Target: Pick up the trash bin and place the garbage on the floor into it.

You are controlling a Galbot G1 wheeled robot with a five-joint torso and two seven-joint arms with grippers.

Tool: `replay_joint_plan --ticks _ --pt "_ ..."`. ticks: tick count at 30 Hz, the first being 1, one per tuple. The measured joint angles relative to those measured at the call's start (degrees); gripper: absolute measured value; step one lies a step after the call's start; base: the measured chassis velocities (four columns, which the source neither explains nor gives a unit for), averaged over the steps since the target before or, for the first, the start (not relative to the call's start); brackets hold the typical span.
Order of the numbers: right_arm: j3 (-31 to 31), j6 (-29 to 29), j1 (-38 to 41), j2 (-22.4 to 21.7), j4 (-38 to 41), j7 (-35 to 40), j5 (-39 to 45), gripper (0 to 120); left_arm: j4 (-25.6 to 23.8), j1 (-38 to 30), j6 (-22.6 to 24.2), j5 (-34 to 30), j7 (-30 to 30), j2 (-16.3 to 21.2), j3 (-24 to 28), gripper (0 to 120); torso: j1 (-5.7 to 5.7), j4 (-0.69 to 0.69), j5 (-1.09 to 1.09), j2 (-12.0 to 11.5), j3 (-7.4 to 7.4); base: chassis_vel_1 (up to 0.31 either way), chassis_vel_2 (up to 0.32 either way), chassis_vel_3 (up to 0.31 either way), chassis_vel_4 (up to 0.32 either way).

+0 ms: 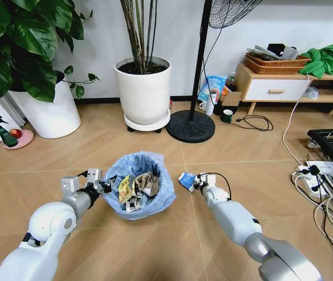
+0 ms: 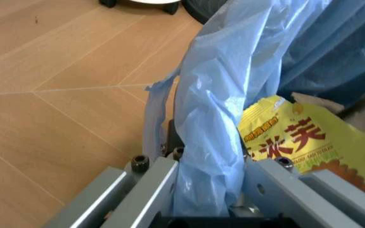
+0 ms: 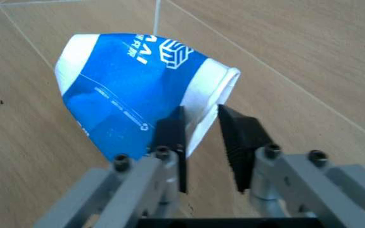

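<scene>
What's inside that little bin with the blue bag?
Inside the trash bin lie a yellow wrapper, brown crumpled paper and a black-white carton. Anything beneath them is covered. The left end effector grips its rim.

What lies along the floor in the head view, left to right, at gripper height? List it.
Left gripper → trash bin → blue-white packet → right gripper → cables.

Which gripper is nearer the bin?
Left. The left gripper is clamped on the bin rim and liner; the right gripper is closing on a blue-white packet beside the bin, apart from it.
</scene>
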Motion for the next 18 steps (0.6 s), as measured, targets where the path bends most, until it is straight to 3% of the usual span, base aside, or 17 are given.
replay_joint_plan --ticks 5,18 --pt "-0.03 0.27 0.20 0.02 -0.55 -0.36 0.00 0 0.25 -0.36 -0.02 0.00 0.00 0.01 0.20 0 0.00 0.00 0.00 0.00 0.00 0.000 0.000 0.000 0.000" --pt "-0.22 0.97 0.06 -0.30 -0.02 -1.26 0.03 0 0.30 -0.66 -0.05 0.01 -0.06 0.09 0.73 0 0.00 0.00 0.00 0.00 0.00 0.000 0.000 0.000 0.000"
